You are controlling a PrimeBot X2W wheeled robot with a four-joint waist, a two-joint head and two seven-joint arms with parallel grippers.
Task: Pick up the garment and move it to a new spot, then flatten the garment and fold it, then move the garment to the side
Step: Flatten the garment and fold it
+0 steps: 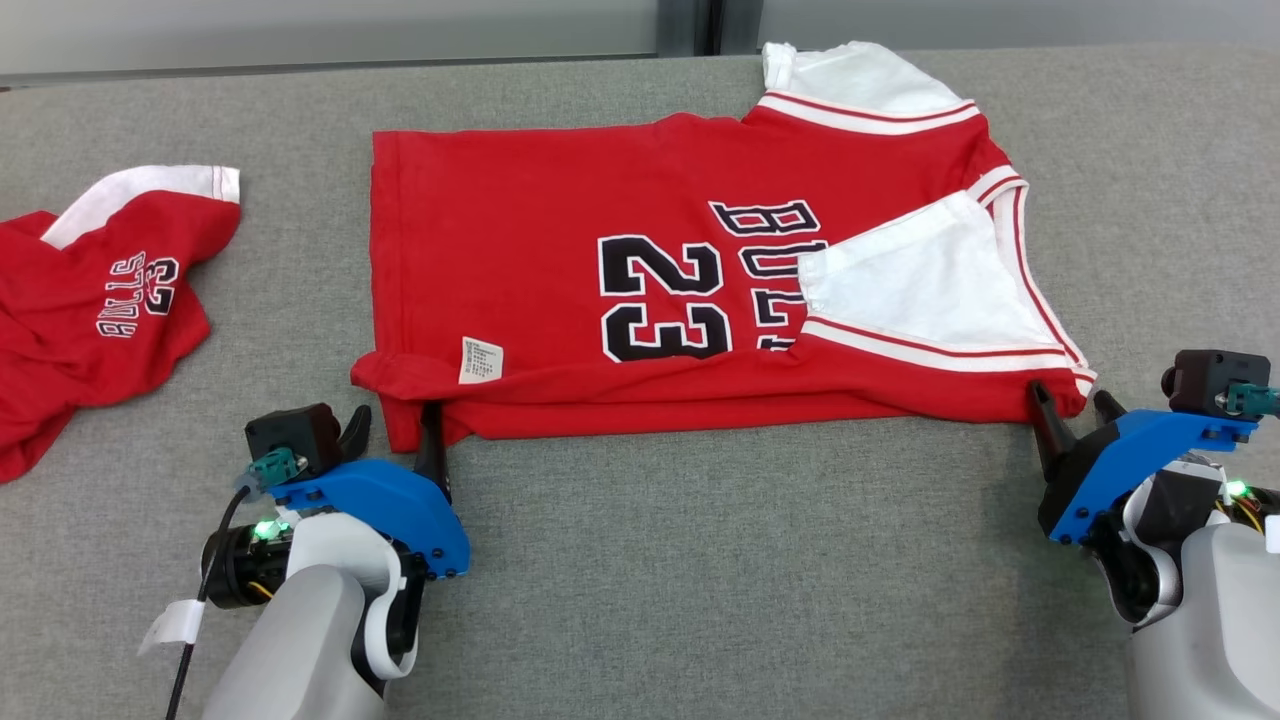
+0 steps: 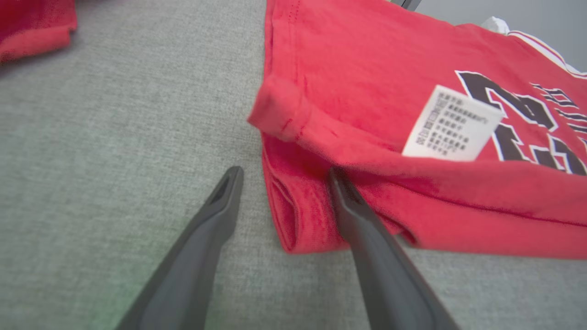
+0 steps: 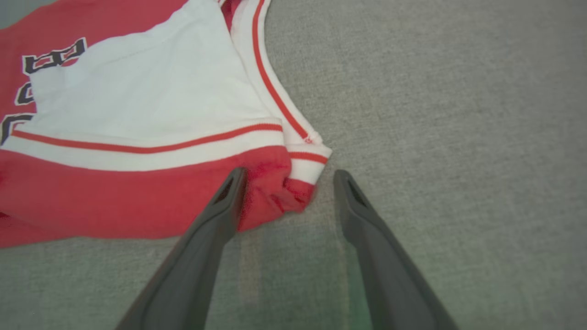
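Observation:
The garment [image 1: 520, 230] is a red jersey with a black "23" and white sleeves, lying folded on the grey table [image 1: 700, 560]. My left gripper [image 1: 395, 415] stands open at its near left corner. In the left wrist view that corner [image 2: 298, 215] lies between the two fingers of the left gripper [image 2: 285, 174], and the right finger touches the red cloth. My right gripper [image 1: 1068, 395] is open at the near right corner. In the right wrist view the striped cuff corner [image 3: 293, 183] sits between the fingers of the right gripper [image 3: 290, 174]. A white care label [image 2: 451, 123] lies on top.
A second red jersey [image 1: 90, 300] lies crumpled at the table's left edge, its hem showing in the left wrist view [image 2: 32, 27]. Bare grey cloth surface spreads in front of the garment and to its right. A wall runs along the table's far edge.

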